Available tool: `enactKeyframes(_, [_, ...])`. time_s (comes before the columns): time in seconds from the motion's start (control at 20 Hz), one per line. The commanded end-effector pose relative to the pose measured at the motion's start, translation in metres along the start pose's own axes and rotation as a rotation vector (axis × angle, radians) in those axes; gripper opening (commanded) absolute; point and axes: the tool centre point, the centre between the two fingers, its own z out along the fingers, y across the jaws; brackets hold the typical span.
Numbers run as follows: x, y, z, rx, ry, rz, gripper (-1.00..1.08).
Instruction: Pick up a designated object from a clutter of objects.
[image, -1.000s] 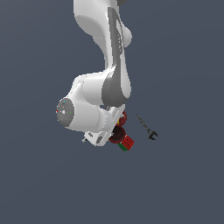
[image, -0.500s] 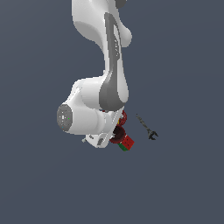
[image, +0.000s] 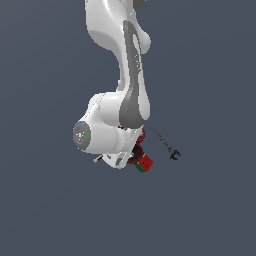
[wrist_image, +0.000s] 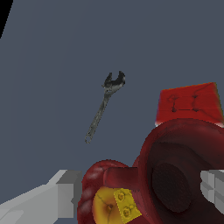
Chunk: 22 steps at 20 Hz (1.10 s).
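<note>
In the wrist view the dark red bowl (wrist_image: 175, 175) lies close up, its dark hollow facing the camera. Against it rests the red plate (wrist_image: 107, 197) with its yellow figure. My gripper (wrist_image: 140, 190) is open, one grey finger (wrist_image: 65, 194) beside the plate and the other finger (wrist_image: 214, 186) at the bowl's far side. The exterior view shows much of the bowl (image: 135, 156) beside the arm, and the gripper itself is hidden there.
A red-green cube (wrist_image: 190, 103) sits just beside the bowl and shows clear of the wrist. A dark wrench (wrist_image: 105, 105) lies apart on the grey floor (image: 167, 145). A thin pale tool tip (image: 97, 159) pokes out beside the wrist.
The wrist has shifted slightly down and toward the exterior view's right, closer over the clutter. The objects have not moved.
</note>
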Motion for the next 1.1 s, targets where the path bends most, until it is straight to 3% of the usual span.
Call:
enactKeyframes(0.0, [0.0,0.0,0.007,0.0,0.0,-0.001,1.08])
enactKeyframes(0.1, [0.0,0.0,0.008,0.0,0.0,-0.001,1.08])
enactKeyframes(0.15, [0.0,0.0,0.008,0.0,0.0,-0.001,-1.0])
enactKeyframes(0.75, [-0.001,-0.001,0.008,0.002,-0.001,0.002,-1.0])
enactKeyframes(1.05, [0.008,-0.017,-0.005,0.002,-0.002,0.001,-1.0])
